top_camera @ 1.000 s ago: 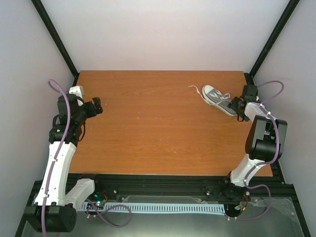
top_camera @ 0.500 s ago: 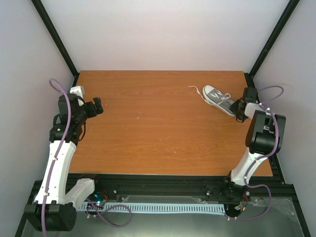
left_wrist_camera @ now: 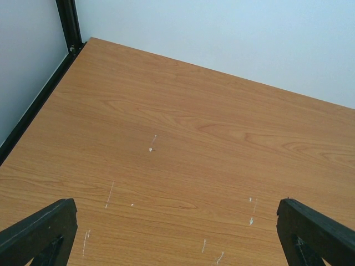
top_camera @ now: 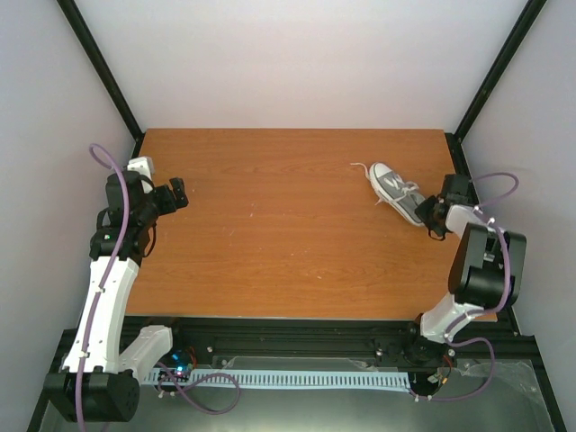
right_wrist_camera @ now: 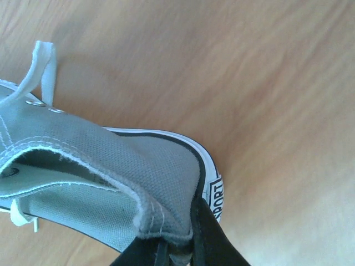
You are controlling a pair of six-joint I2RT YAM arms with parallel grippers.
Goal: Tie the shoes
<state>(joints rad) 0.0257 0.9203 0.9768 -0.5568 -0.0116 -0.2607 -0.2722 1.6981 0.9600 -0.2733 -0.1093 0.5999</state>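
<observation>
Okay, we saw the sneaker (top_camera: 394,189) near the far-right corner of the tabletop (top_camera: 288,234), toe pointing far-left. The right gripper (top_camera: 432,211), by the tabletop's right edge, had its jaws clamped on the sneaker's heel. The left gripper (top_camera: 177,193), over the tabletop's left edge, had jaws spread wide.

The left arm (top_camera: 106,279) is built of a long white link with black joint housings and a small white cap (top_camera: 137,166) near the wrist. The right arm (top_camera: 479,261) shows a big black joint block and a white link under it. A thin purple cable (top_camera: 94,149) runs along each arm. The fingers (left_wrist_camera: 41,233) of the left pincer (left_wrist_camera: 176,213) are black, flat and wedge-shaped; the right pincer (right_wrist_camera: 177,252) is black also.
</observation>
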